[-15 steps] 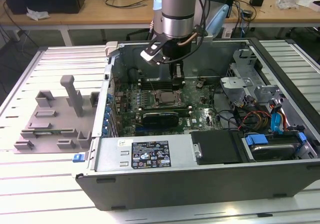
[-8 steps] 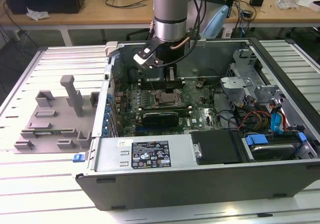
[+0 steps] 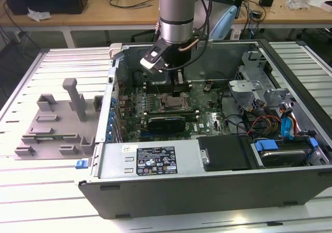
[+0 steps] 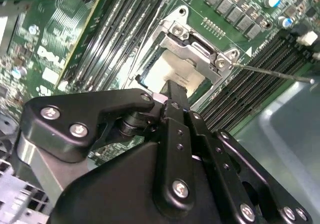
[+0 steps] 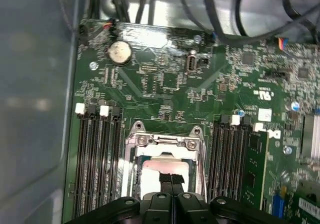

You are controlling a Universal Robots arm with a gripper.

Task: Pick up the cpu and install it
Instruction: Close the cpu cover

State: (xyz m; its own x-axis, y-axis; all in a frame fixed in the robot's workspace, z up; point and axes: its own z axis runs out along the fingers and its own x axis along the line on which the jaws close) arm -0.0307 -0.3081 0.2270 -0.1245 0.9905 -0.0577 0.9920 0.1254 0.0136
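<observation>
So here's where we're at. In the exterior view the grey robot arm (image 3: 174, 15) hangs down from the top middle of the frame into the open dark-grey metal computer case (image 3: 207, 191). The case lies on the white slatted table (image 3: 41, 202) and takes up the centre and the exterior view's right. The black two-fingered gripper (image 3: 179, 87) sits right over the dark square metal-framed socket (image 3: 171, 103), about mid-frame. On the exterior view's left, just outside the case, is the grey plastic tray with raised blocks (image 3: 52, 134).

In both wrist views we see the small flat square cpu with the shiny silver top (image 5: 147, 171) lying flat inside the socket frame on the green motherboard (image 5: 165, 84). The claw is narrow: its two black fingers (image 5: 165, 181) are drawn together with only a thin seam between them, and nothing we can see is pinched there. The tips are at the cpu's top face; we can't tell whether they touch it or sit just above.

Long black memory slots (image 5: 95, 154) flank the socket on both sides. In the second wrist view a thin metal lever rod (image 4: 270, 72) sticks out beside the socket.
</observation>
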